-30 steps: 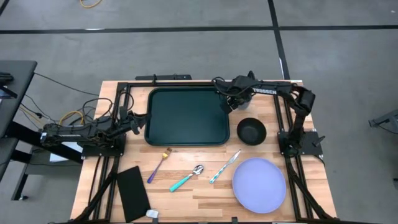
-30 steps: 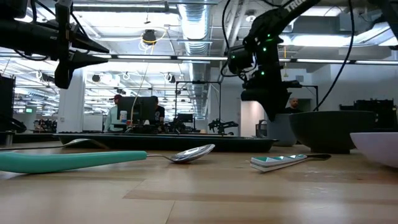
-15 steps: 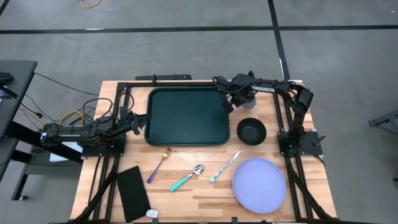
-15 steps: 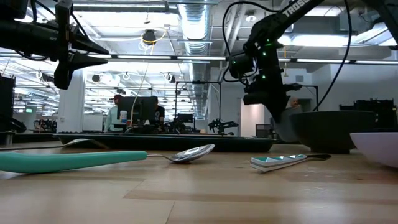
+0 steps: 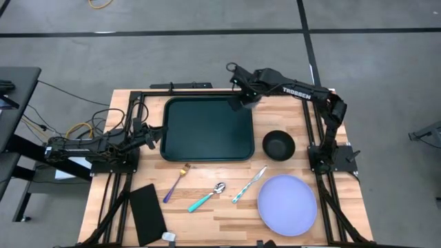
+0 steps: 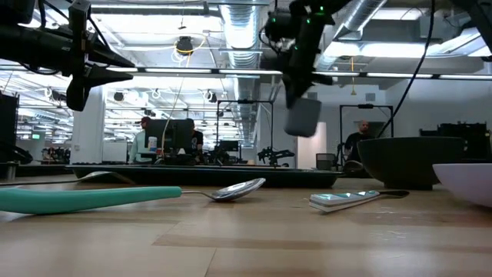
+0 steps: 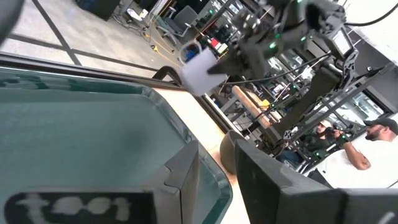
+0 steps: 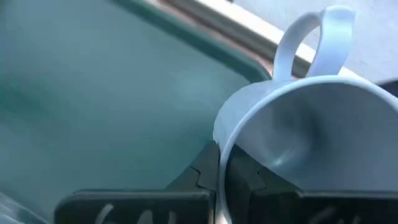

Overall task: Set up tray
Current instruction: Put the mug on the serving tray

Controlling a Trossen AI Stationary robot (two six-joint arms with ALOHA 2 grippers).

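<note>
Overhead, the dark green tray (image 5: 207, 129) sits at the table's back centre; right gripper (image 5: 246, 102) hangs over its back right corner, left gripper (image 5: 156, 134) waits at the tray's left edge. In front lie a black bowl (image 5: 278, 145), lavender plate (image 5: 287, 204), fork (image 5: 176, 182), spoon (image 5: 207, 196), knife (image 5: 249, 184) and a flat black rectangle (image 5: 148, 213). Low view: a pale mug (image 6: 303, 118) hangs in the air above the tray's far end, held from above. Left wrist view: left fingers (image 7: 186, 180) part open in the air above the tray, not pinching. Right wrist view: right fingers (image 8: 202, 174) pinch the mug's rim, tray directly beneath.
</note>
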